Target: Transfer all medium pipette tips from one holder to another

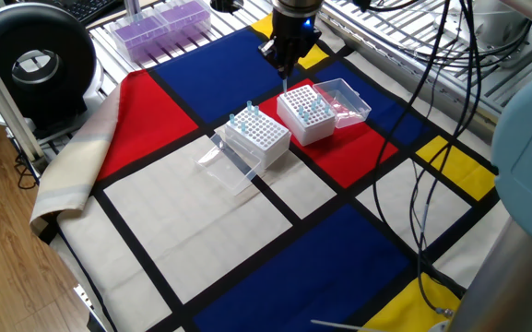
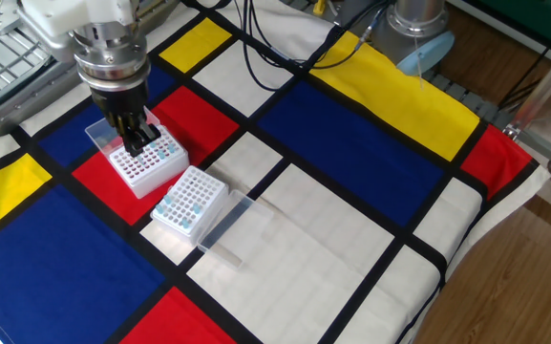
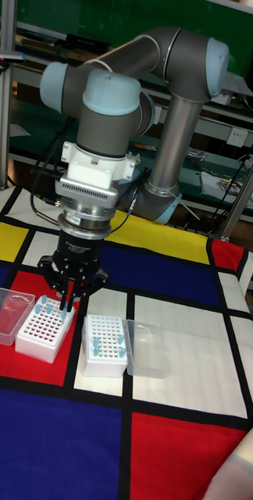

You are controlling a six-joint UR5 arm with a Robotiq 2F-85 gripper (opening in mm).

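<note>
**Hovering over the far rack**

I am holding my hand just above one white rack, the one with its clear lid lying open beside it. My fingers are pointing straight down and standing close together; whether they are pinching a tip I cannot tell, as the gap is too small to read.

Some medium pipette tips are sitting in this rack, their light-blue tops showing along one edge. More of them are standing in the second white rack just beside it, mostly round its border. That rack's clear lid is also lying open against it.

Both racks are resting on the table's cloth of red, blue, yellow and white blocks. A tray of purple-tinted tips is sitting well apart at the far edge.
</note>
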